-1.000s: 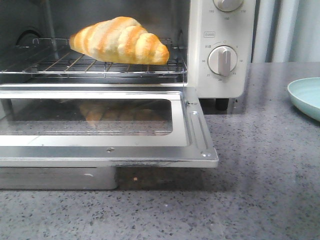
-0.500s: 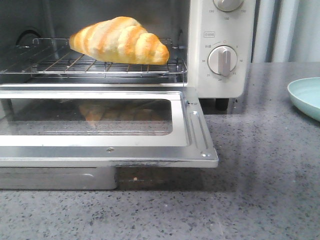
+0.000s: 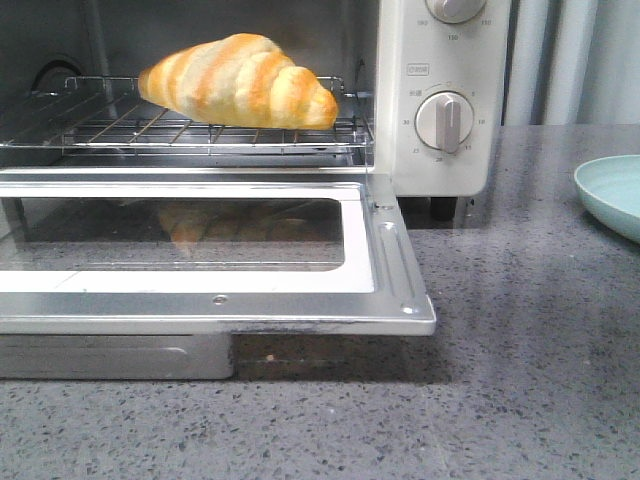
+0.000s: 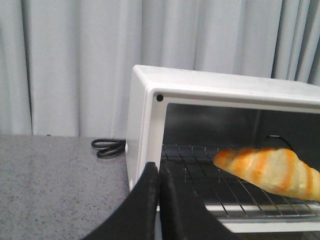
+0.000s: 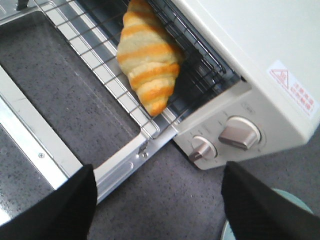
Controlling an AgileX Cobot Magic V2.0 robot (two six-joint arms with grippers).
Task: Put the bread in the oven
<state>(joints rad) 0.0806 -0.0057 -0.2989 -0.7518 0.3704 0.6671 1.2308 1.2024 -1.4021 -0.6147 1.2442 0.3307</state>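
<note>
The bread (image 3: pixel 238 80), golden-orange with cream bands, lies on the wire rack (image 3: pixel 130 130) inside the cream-white oven (image 3: pixel 440 40). The oven door (image 3: pixel 200 290) hangs open, flat toward me. In the left wrist view the bread (image 4: pixel 272 170) shows on the rack; my left gripper (image 4: pixel 159 172) is shut and empty, level with the oven's left front corner. In the right wrist view the bread (image 5: pixel 147 55) lies on the rack; my right gripper (image 5: pixel 157 200) is open and empty above the counter in front of the oven's dials (image 5: pixel 239 134). Neither gripper shows in the front view.
A pale teal plate (image 3: pixel 612 192) sits at the right edge of the grey speckled counter (image 3: pixel 520 380). A metal tray (image 3: pixel 110 357) lies under the open door. A black power cord (image 4: pixel 107 148) is coiled left of the oven. Grey curtains hang behind.
</note>
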